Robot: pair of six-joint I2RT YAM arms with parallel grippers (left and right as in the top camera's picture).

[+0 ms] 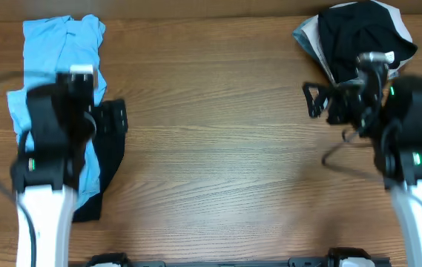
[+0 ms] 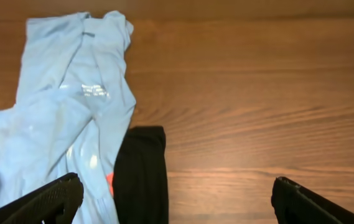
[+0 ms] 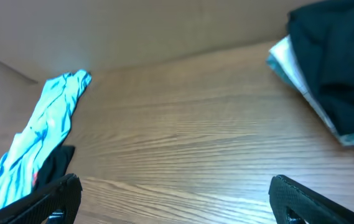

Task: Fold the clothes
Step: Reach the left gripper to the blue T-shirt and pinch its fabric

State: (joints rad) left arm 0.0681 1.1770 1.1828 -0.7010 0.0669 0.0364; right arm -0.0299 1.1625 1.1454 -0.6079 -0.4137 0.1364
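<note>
Blue T-shirt (image 1: pixel 51 52) lies long, near to far, at the left of the worktop (image 1: pixel 218 148), under the left end effector (image 2: pixel 177 196), fingers wide apart. The right end effector (image 3: pixel 173 190), also apart, is far off.

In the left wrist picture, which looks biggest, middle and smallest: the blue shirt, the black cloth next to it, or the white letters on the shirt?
1. blue shirt, by far the biggest.
2. black cloth, though the picture's bottom edge cuts it off.
3. white letters, just a tiny patch.
</note>
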